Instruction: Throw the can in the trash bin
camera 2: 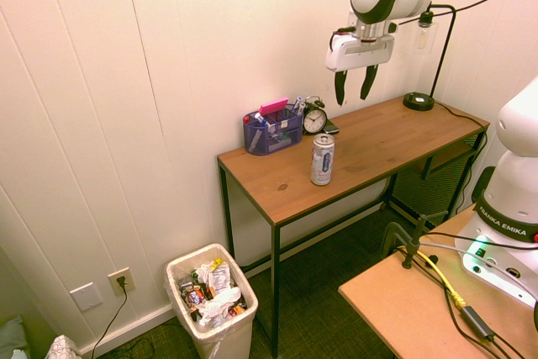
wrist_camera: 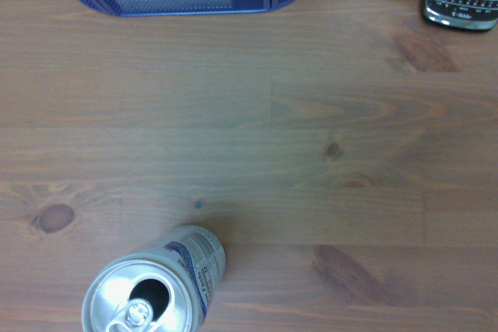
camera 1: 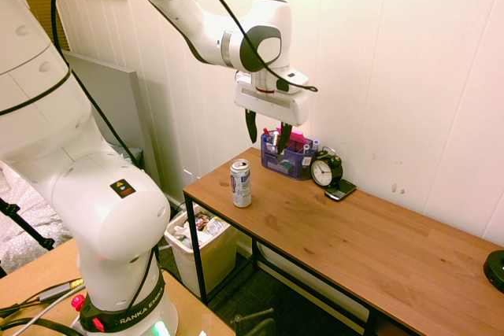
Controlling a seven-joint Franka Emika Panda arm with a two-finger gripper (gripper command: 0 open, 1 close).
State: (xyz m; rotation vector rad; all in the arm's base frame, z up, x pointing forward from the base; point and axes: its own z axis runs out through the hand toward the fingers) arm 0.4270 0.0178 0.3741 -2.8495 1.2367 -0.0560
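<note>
Inside the bin [camera 2: 229, 341], crumpled trash [camera 2: 220, 302].

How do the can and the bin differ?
The can is slim and round; the bin is wide and boxy. The can stands on the desk; the bin stands on the floor. The can's tab opening shows dark; the bin holds trash. Both stand upright.

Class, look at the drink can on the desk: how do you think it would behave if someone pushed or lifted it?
The drink can looks already opened, so it is probably light for its size, though its fill can't be seen. Being tall and narrow, it would likely tip if pushed near the top. Its smooth metal wall may slip, and probably dents if squeezed hard.
</note>
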